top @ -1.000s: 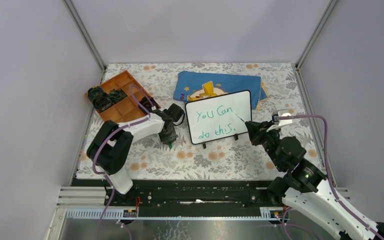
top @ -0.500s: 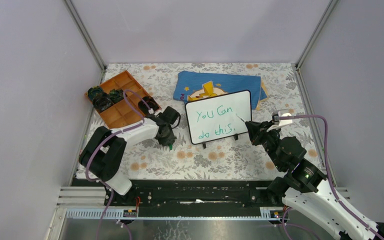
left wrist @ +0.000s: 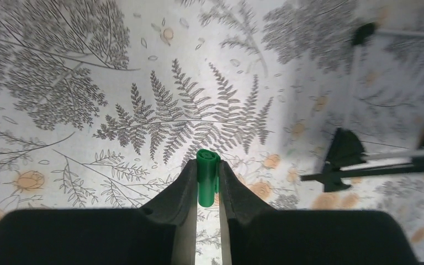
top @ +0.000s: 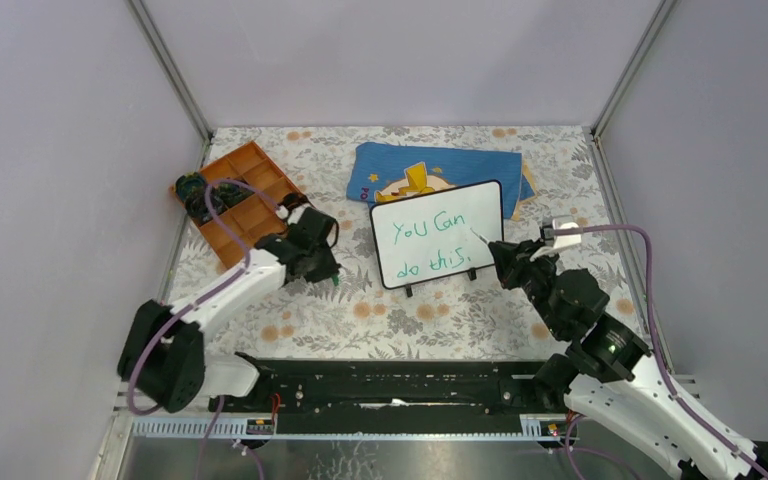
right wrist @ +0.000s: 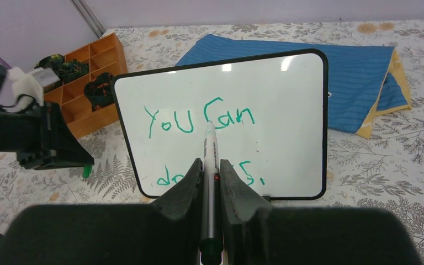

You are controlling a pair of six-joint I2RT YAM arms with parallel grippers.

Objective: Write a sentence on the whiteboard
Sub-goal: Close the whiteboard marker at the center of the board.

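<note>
**Left arm rises beside the finished board; right arm holds station**

Over the last second the left gripper (top: 322, 268) has risen a little and turned, its base links folding outward. The right gripper (top: 500, 256) has not shifted.

The whiteboard stands upright on its two feet at mid-table, just in front of the blue cloth (top: 440, 165). The sentence (top: 430, 228) reads "You Can do this." in green, on two lines, so the writing looks complete.

In the left wrist view the jaws are clenched on a small green cap (left wrist: 207, 176), probably the pen's. It is held low over the fern-print table cover (top: 390, 320), clear of the board so as not to block the writing arm.

The right jaws grasp the marker (right wrist: 210, 160) lengthwise, tip forward, which suits drawing strokes on an upright face. That arm reaches in from the right, forearm low and wrist level. The tip lies near the board's right side; whether it touches cannot be told.

Recapping seems the likely remaining step.
</note>
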